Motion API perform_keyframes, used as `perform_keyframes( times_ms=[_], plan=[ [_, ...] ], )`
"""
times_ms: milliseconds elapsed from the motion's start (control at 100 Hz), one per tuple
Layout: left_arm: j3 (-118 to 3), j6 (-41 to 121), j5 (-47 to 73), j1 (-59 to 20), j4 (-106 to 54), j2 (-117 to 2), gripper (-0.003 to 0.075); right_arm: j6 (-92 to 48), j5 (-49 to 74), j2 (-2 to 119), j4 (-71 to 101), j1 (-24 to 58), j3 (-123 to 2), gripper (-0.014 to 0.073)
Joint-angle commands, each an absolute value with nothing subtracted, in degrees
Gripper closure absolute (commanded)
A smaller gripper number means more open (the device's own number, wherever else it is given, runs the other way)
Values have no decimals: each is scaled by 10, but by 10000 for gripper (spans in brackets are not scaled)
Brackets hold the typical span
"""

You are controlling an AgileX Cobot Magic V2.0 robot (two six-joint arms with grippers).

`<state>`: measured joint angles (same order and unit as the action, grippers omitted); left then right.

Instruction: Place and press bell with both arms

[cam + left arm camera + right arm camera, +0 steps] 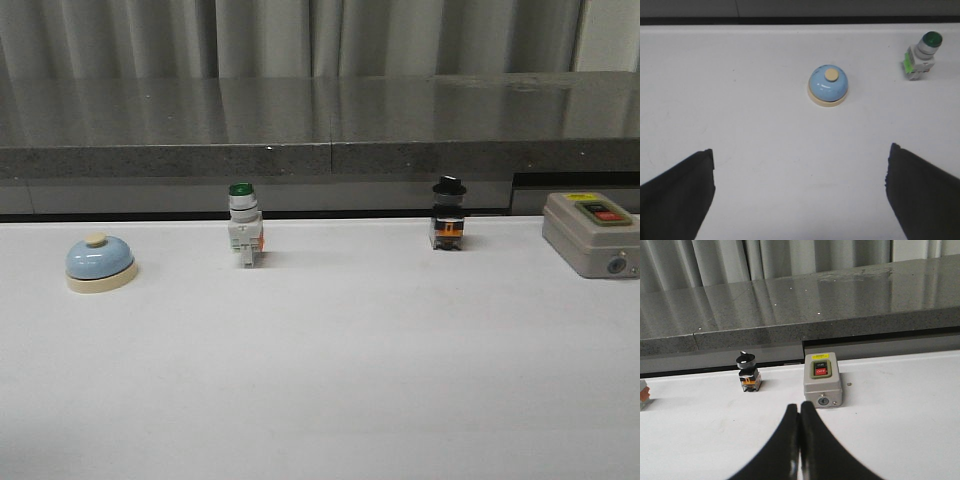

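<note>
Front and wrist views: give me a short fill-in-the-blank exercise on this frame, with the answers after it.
1. The bell has a ___ dome on a cream base.
2. The left gripper is ___, its fingers wide apart short of the bell.
3. The right gripper is ___, pointing toward the grey box.
4. The switch nearest the bell has a ___ cap.

Answers: blue; open; shut; green

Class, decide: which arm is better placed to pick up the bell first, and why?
Left. The bell sits at the table's left end, straight ahead of the open left gripper. The right gripper is shut, facing the grey switch box.
</note>
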<state>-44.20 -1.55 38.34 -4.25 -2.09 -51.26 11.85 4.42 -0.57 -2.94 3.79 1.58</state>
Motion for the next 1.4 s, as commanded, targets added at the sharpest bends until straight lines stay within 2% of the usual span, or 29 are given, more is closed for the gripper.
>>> perform_keyframes(
  times_ms=[0, 270, 820, 1390],
  plan=[
    [-483, -15, 348, -63, -30, -534, 71, 117, -5, -18, -35, 34, 5, 658],
    [-564, -15, 317, -119, -30, -670, 71, 117, -5, -18, -35, 34, 5, 658],
    [-724, -15, 298, -121, -31, -952, 71, 117, -5, -18, -35, 34, 5, 658],
    [-741, -15, 253, -121, -31, -1073, 71, 117, -5, -18, -35, 34, 5, 658]
  ],
)
